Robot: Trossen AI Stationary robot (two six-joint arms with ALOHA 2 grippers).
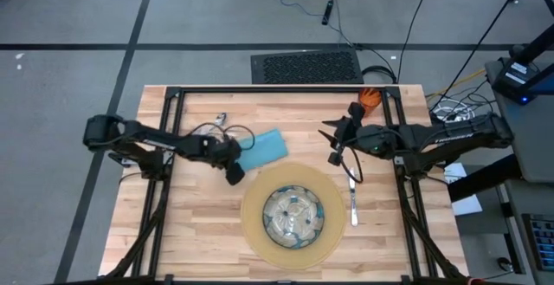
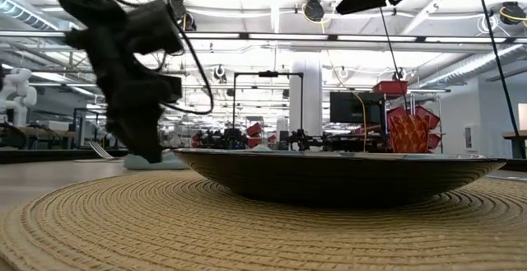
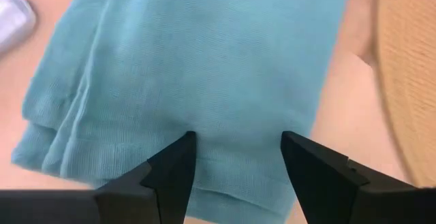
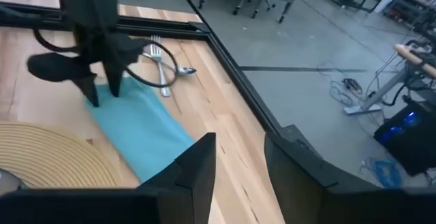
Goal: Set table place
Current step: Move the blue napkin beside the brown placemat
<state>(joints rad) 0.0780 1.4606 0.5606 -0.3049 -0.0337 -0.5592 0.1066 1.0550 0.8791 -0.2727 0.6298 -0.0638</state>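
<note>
The teal napkin (image 1: 267, 148) lies folded and flat on the table (image 1: 199, 233), just beyond the round tan mat (image 1: 260, 233), which carries the patterned glass bowl (image 1: 293, 214). My left gripper (image 1: 234, 174) is open, its fingers pointing down over the napkin's near-left end (image 3: 238, 115); it also shows in the right wrist view (image 4: 102, 91). My right gripper (image 1: 332, 146) is open and empty (image 4: 238, 159), held above the table to the right of the napkin. A knife (image 1: 353, 203) lies right of the mat. The fork and spoon (image 4: 160, 64) lie left of the napkin. The orange cup (image 1: 370, 100) stands at the far edge. My left gripper stands open over the napkin's folded end (image 3: 231, 176), fingers coming from above, one fingertip (image 3: 184, 149) on each side of a strip of cloth. I cannot tell whether the fingertips touch the cloth. The napkin lies flat on the table.
Black frame rails (image 1: 286, 90) run along the table's far edge and sides. Bare wood lies left of the mat and in the near corners. The mat's edge (image 3: 409, 81) is close beside the napkin.
</note>
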